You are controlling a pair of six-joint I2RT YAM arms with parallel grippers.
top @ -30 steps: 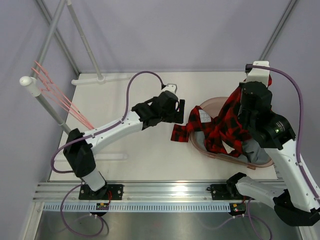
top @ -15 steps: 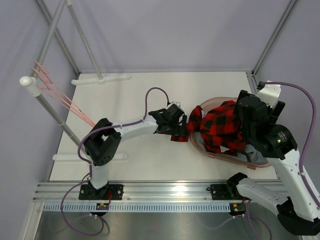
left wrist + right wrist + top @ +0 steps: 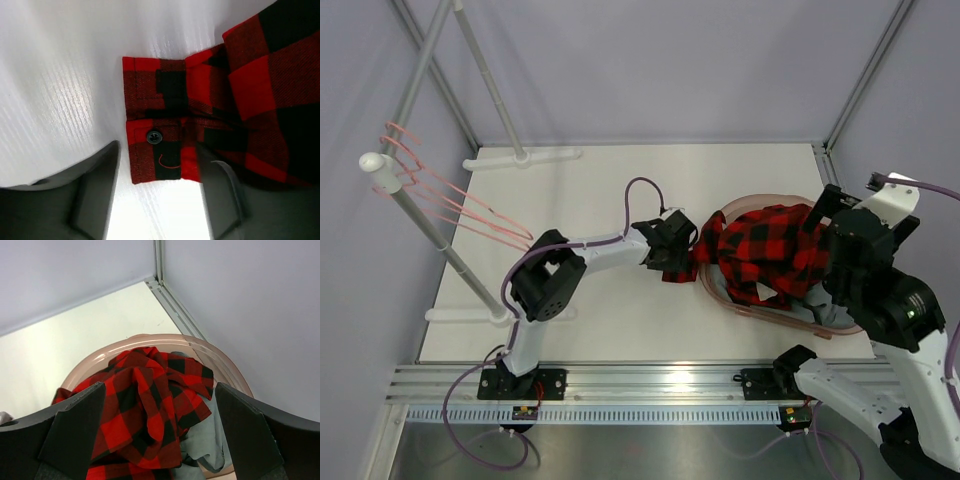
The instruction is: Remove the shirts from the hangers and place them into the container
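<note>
The red-and-black plaid shirt (image 3: 765, 250) lies heaped in the round pinkish container (image 3: 720, 295), on top of the grey shirt (image 3: 210, 440). One plaid sleeve hangs over the rim, its buttoned cuff (image 3: 160, 135) flat on the table. My left gripper (image 3: 678, 258) is low over that cuff, jaws open to either side of its end, and its fingers (image 3: 95, 190) are not pressing the cloth. My right gripper (image 3: 160, 395) hovers open and empty above the container. Bare pink hangers (image 3: 450, 200) hang on the rail at the left.
A grey rail pole (image 3: 430, 230) slants across the left side on a foot (image 3: 520, 157) at the back. The container's rim (image 3: 200, 347) sits near the table's right edge and the frame post (image 3: 159, 260).
My right gripper opened, dropped the plaid shirt into the container and drew back to the right. My left arm came down to the sleeve cuff and its jaws narrowed.
</note>
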